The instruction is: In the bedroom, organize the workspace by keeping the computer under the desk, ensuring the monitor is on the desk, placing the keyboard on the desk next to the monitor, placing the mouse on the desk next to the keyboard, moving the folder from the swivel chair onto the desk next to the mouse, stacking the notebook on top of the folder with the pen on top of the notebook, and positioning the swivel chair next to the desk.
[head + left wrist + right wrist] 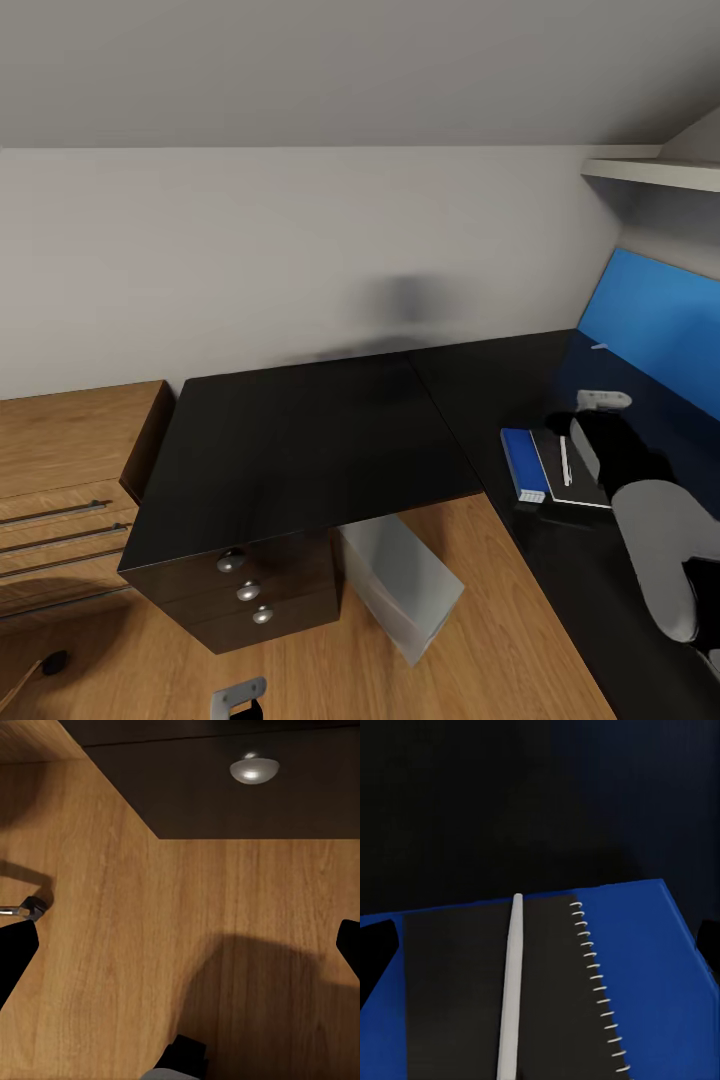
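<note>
Stack sits at the desk edge.
Your white pen tops the black spiral notebook on the bright blue folder near the black L-shaped desk's inner edge; both jaws spread apart.

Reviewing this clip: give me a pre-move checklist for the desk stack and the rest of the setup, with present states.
1. Folder on the desk: ok.
2. Notebook stacked on the folder: ok.
3. Pen lying on the notebook: ok.
4. Computer under the desk: ok.
5. Monitor and keyboard on the desk: cannot tell.
6. Right gripper open above the stack, holding nothing: ok.
</note>
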